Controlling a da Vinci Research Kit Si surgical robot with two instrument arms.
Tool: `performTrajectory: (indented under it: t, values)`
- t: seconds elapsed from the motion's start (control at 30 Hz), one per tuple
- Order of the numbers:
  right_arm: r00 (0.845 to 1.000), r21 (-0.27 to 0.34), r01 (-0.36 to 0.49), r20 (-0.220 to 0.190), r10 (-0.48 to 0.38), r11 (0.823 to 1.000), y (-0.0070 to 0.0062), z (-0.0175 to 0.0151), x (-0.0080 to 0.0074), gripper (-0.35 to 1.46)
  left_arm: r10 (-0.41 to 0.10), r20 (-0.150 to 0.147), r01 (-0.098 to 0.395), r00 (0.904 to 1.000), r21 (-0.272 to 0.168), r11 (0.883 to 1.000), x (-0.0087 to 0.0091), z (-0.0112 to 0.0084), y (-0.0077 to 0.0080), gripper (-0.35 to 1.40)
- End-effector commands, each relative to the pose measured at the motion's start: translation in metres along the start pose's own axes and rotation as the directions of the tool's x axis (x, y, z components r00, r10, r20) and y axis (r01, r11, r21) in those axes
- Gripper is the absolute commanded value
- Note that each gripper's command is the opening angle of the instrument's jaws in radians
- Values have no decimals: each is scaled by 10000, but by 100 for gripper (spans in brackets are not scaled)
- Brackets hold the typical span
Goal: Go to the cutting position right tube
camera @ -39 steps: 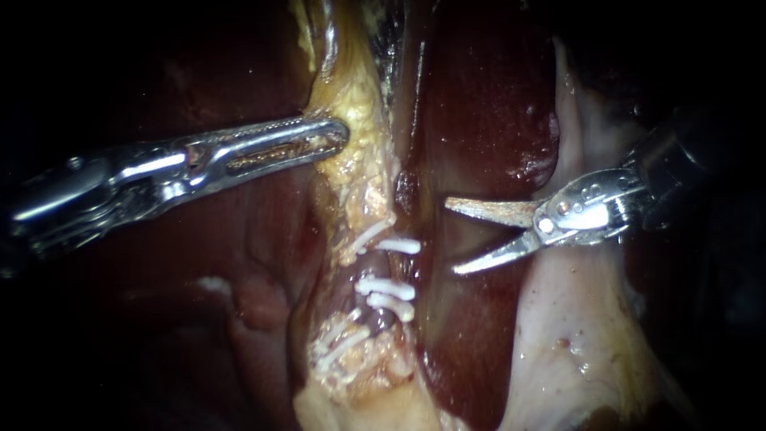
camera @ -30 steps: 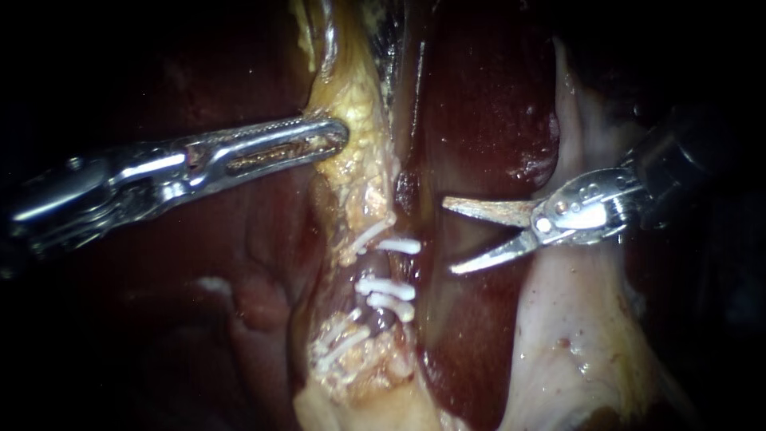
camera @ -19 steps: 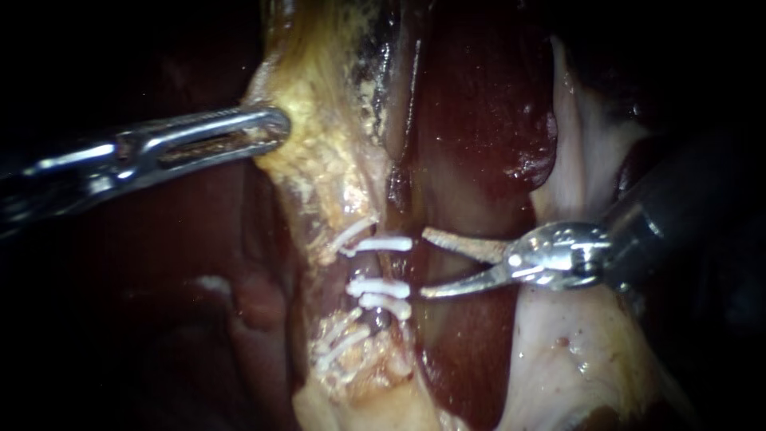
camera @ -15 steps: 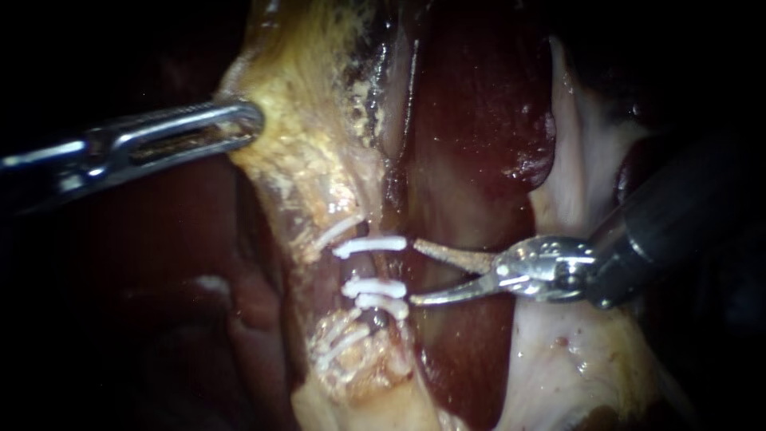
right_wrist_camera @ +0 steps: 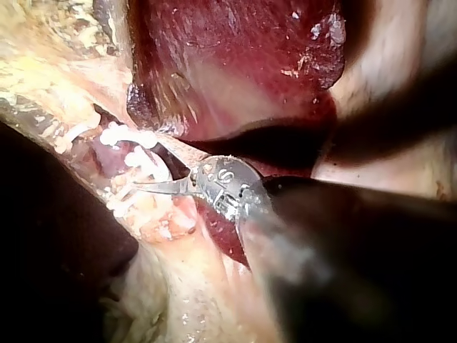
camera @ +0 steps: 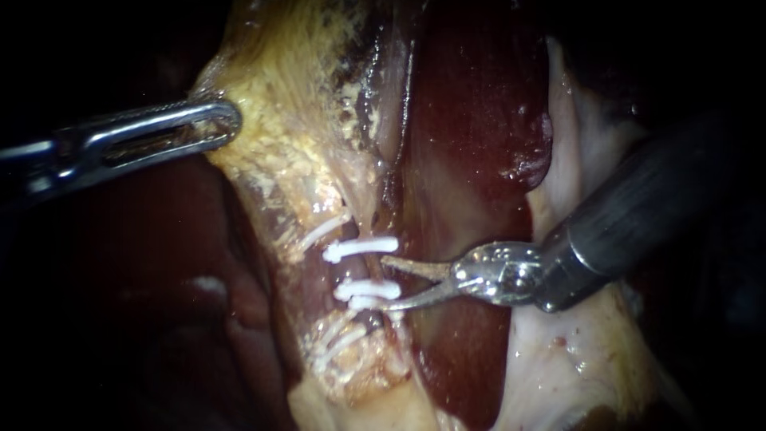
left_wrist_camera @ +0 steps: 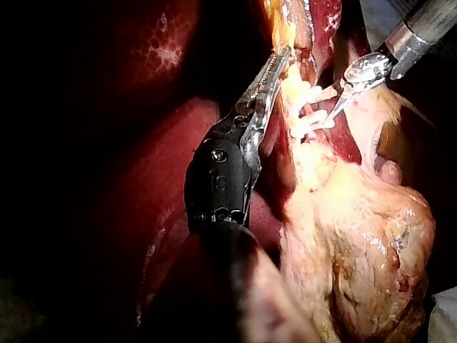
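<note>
A: On your right instrument the jaws are two thin, pointed metal blades. They stand apart in a narrow V with nothing gripped.

B: You have their tips at the right tube, the short dark-reddish stretch between the white clips. The upper blade lies just under the single upper clip. The lower blade runs along the lower pair of clips, touching them or very nearly; you cannot tell which.

A: Behind your blades sits a rounded, shiny steel hinge, then a dark matte shaft crossing a pale, smooth membrane.

B: On your left instrument the jaws are long, slotted steel bars, closed flat on the edge of the yellow tissue.

A: That tissue looks crumbly and fatty, and it fans out from your jaws in stretched fibres down toward the clips.

B: Beside the tube, past your blades, you see the liver: smooth, wet and dark red.
</note>
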Motion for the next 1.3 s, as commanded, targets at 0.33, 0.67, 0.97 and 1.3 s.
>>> performTrajectory:
  t: [0.33,0.67,0.97,1.3]
  values:
    - [9988,871,389,-314,-363,9954,1,13,15,137,3,-4,-3,10000,-10,10000,0,0,0,-35]
    - [9967,1683,789,-317,-746,9826,0,22,23,127,3,-4,-3,10000,-10,10000,0,0,1,-35]
    - [9974,2045,667,-403,-596,9766,1,46,35,120,2,-3,-2,10000,-13,10000,0,1,1,-35]
    - [9985,2054,448,-395,-375,9776,4,47,35,117,2,-1,-2,10000,-18,10000,0,2,0,-35]
